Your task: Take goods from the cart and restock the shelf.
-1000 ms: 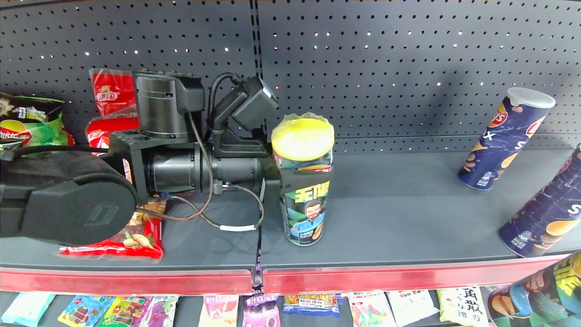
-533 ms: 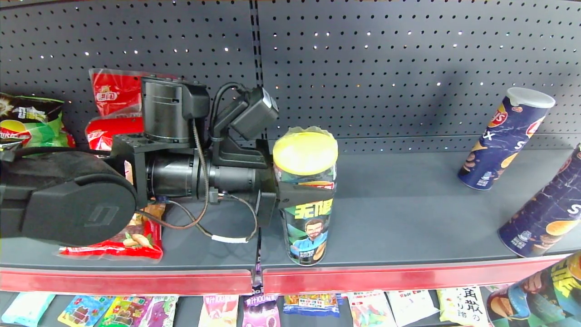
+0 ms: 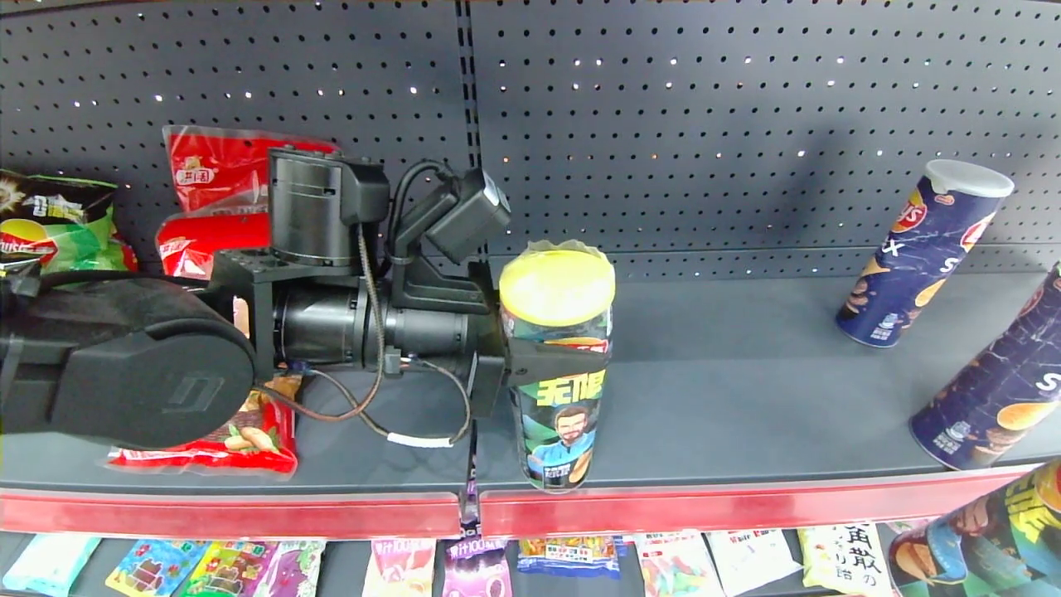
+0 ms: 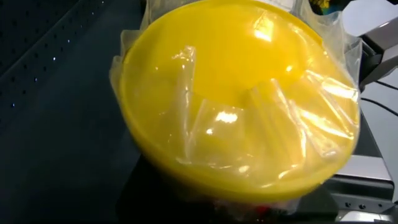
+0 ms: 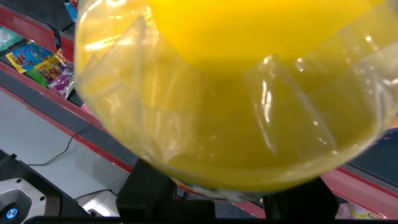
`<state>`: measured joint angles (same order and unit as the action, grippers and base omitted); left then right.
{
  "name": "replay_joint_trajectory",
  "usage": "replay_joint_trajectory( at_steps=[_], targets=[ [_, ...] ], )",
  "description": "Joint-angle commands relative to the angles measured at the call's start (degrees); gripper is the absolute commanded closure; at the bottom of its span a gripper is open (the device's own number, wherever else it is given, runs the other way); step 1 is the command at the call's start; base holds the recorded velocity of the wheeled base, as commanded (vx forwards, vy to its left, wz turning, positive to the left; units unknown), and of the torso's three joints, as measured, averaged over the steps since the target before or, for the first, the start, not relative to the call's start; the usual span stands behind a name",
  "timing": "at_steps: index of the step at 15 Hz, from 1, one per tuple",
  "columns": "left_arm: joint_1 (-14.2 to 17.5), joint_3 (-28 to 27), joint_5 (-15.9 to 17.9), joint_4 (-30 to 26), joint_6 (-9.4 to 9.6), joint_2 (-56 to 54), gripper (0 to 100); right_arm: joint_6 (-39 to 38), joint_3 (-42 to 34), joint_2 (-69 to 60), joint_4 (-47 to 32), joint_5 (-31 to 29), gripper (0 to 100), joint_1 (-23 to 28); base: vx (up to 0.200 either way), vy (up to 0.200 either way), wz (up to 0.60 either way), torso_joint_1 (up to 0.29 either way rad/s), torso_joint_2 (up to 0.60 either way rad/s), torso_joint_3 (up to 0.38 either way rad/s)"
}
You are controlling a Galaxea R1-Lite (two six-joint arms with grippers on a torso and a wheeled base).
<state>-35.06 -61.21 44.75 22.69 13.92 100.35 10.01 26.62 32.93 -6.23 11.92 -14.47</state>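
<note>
The left gripper (image 3: 557,358) is clamped round the yellow-lidded can (image 3: 557,431), which is upright at the front edge of the shelf (image 3: 746,390). Placement appears near complete, with release outstanding. The right gripper (image 5: 224,198) grasps a second can (image 5: 236,93), not yet shelved.

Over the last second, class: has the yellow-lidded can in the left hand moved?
Yes. The yellow-lidded can, held by the left hand, has come forward toward the shelf's red front edge; its base nearly reaches it.

- Head: faces forward-down onto the shelf (image 3: 746,373), mid-range.
- Left wrist: close over a yellow-lidded can (image 4: 242,93), shared with head.
- Right wrist: equally close over a second can (image 5: 249,81).
</note>
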Motion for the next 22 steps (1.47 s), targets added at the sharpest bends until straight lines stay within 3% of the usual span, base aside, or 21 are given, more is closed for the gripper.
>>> replay_joint_trajectory(
  at_steps=[1, 7, 8, 16, 22],
  targets=[
    [-0.01, -0.49, -0.10, 0.25, -0.03, 0.98, 100, 0.01, -0.08, 0.03, -0.01, 0.03, 100, -0.03, 0.000, 0.000, 0.00, 0.000, 0.00, 0.000],
    [0.26, -0.67, -0.72, 0.43, 0.32, 1.60, 100, 0.01, 0.01, 0.12, -0.01, 0.03, 100, -0.03, 0.000, 0.000, 0.00, 0.000, 0.00, 0.000],
    [0.34, -0.58, -0.89, 0.78, 0.32, 1.69, 0, 0.01, 0.01, 0.12, -0.01, 0.03, 100, -0.03, 0.000, 0.000, 0.00, 0.000, 0.00, 0.000],
    [0.87, -0.84, -1.16, 1.40, 0.32, 0.90, 0, 0.10, 0.27, 0.74, 0.34, 0.12, 100, -0.03, 0.000, 0.000, 0.00, 0.000, 0.00, 0.000],
    [4.39, 12.52, -1.16, 1.40, 0.23, -9.65, 0, 0.36, 6.25, 9.70, 0.52, 1.52, 100, -2.05, 0.000, 0.000, 0.00, 0.000, 0.00, 0.000]
  ],
)
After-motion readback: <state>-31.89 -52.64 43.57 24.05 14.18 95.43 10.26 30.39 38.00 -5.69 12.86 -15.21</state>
